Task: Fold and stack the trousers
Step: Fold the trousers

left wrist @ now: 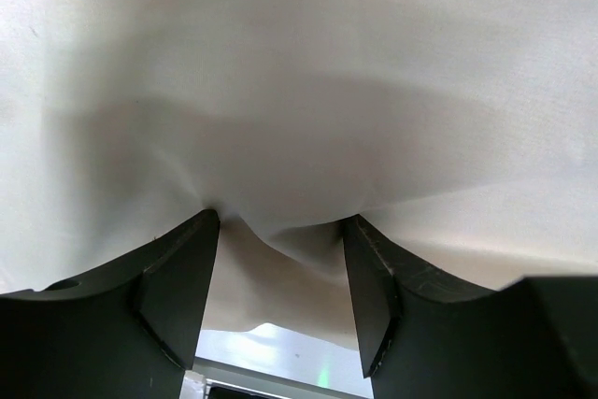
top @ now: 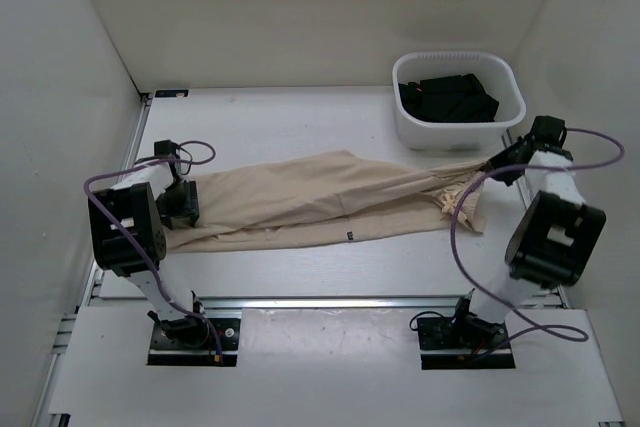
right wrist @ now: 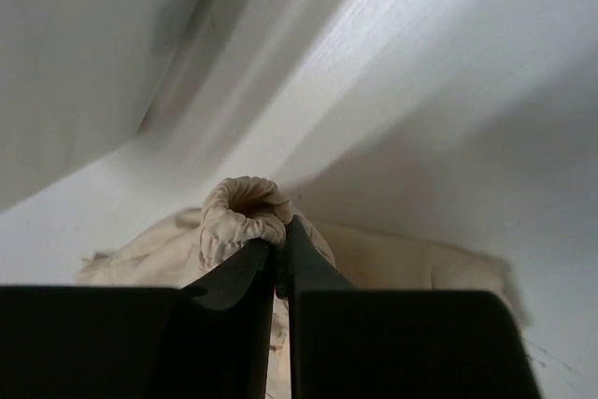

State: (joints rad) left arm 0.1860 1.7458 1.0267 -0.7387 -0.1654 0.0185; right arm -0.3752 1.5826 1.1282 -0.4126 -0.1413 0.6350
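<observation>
The trousers [top: 320, 202] lie stretched long across the table [top: 300, 117], running from one pair of fingers to the other. The right gripper [right wrist: 280, 245] is pressed nearly closed on a small rolled knot of the gathered waistband, and that is all it has. To my eye it's a thin hold, and a sharp tug could pull the knot out from between the tips. The left gripper [left wrist: 280, 221] has its fingers set apart, with a tuck of the leg end sagging between them. It doesn't look clamped, so if the right side pulls first, the leg end may simply drag along and bunch up.

Just past the right fingers, on their far side, stands the white basket [top: 450, 135] with black folded garments [top: 445, 97] in it. A swing that way could knock it. The right arm's purple cable [top: 452, 237] hangs across the waistband end and might snag the cloth.

There is room for moving. Bare table lies beyond both sets of fingers, between them on the far side of the cloth, and a narrower strip runs on their near side. Outward of the left fingers the side wall stands close.
</observation>
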